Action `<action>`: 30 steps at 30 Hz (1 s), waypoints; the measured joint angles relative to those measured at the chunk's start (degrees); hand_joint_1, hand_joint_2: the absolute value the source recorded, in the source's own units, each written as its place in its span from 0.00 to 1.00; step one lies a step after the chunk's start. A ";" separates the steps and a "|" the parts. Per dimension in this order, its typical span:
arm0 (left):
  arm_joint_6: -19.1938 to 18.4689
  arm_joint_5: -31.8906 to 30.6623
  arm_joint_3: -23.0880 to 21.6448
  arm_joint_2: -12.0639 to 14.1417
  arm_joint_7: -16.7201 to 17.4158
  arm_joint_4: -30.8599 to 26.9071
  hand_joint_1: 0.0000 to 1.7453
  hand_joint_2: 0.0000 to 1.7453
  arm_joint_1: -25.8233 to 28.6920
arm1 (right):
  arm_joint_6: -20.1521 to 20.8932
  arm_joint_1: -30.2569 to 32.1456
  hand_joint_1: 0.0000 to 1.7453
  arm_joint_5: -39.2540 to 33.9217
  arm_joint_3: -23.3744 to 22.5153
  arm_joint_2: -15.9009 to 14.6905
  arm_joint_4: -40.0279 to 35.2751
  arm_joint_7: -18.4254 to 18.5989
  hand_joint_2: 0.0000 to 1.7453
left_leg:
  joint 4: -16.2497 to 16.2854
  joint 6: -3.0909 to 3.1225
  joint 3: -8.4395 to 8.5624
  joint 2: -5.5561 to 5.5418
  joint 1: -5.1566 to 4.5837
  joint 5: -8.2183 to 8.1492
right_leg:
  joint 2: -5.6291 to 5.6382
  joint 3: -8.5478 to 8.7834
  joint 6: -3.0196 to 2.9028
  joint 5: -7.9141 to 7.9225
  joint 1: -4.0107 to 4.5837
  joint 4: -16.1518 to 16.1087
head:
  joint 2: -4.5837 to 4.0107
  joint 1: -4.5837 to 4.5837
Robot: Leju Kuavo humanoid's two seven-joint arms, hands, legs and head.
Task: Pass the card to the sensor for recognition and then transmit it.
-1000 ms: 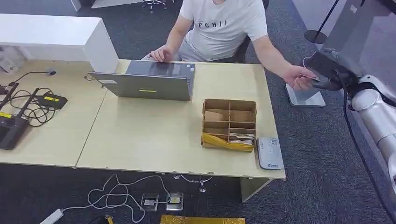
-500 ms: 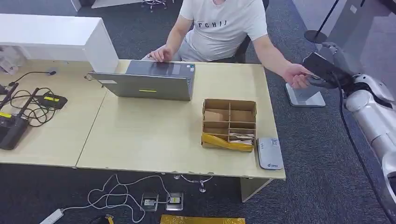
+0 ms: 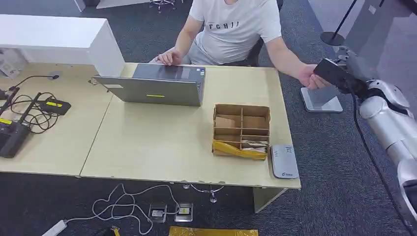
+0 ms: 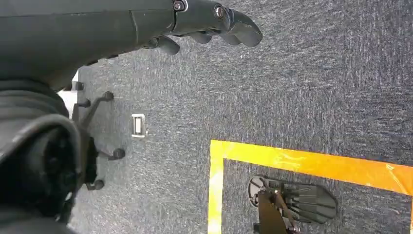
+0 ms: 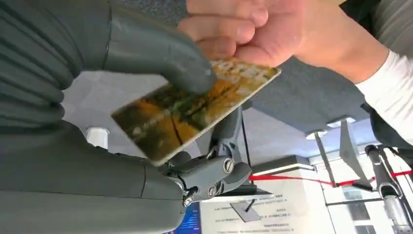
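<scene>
Setting: office / reception-type workspace, carpeted.

Light wood desk (image 3: 162, 142) on dark grey carpet (image 3: 334, 162); an open grey laptop (image 3: 155, 88) sits on it, with a person (image 3: 236, 27) in a white T-shirt seated behind. A partitioned cardboard box (image 3: 241, 129) and a grey card sensor (image 3: 283, 161) lie near the desk's right end, cables and black devices (image 3: 24, 115) at its left end, and a white counter block (image 3: 59, 42) stands behind. Floor sockets and a white cord (image 3: 167, 211) lie under the desk edge. Beyond the left hand's fingers (image 4: 219, 19), carpet carries yellow tape (image 4: 311, 163) and an office chair's castor base (image 4: 97, 141).
</scene>
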 joint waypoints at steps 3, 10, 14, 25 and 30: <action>0.04 0.00 0.00 0.00 0.00 0.00 0.00 0.00 0.01 | 0.00 0.00 1.00 0.02 0.00 0.09 0.09 -0.04 1.00 | 0.00 0.00 0.00 0.00 0.00 0.00 | 0.00 0.00 0.00 0.00 0.00 0.00 | 0.00 0.00; -0.02 -0.04 0.00 0.00 0.00 0.00 0.00 0.00 0.01 | 0.02 0.00 1.00 0.35 0.26 0.09 0.42 -0.02 1.00 | 0.00 0.00 0.01 0.00 0.00 0.00 | 0.01 0.00 0.00 0.00 0.00 0.00 | 0.00 0.02; -0.04 -0.04 0.00 0.00 0.00 0.00 0.00 0.00 0.01 | 0.02 0.00 1.00 0.35 0.39 0.09 0.59 -0.02 1.00 | 0.00 0.00 0.01 0.00 0.00 0.00 | 0.01 0.00 0.00 0.00 0.00 0.00 | 0.00 0.00; -0.04 -0.06 0.00 0.00 0.00 0.00 0.00 0.00 0.02 | 0.02 0.00 1.00 0.26 1.01 0.07 1.07 0.11 1.00 | 0.00 0.00 0.01 0.00 0.00 0.00 | 0.01 0.00 0.00 0.00 0.00 0.00 | 0.00 0.00; -0.02 -0.13 -0.04 0.00 0.00 0.00 0.00 0.00 0.01 | 0.02 0.00 1.00 0.24 1.20 0.04 1.27 0.31 1.00 | 0.00 0.00 0.01 0.00 0.00 0.00 | 0.01 -0.01 0.00 0.00 0.00 0.00 | 0.00 0.00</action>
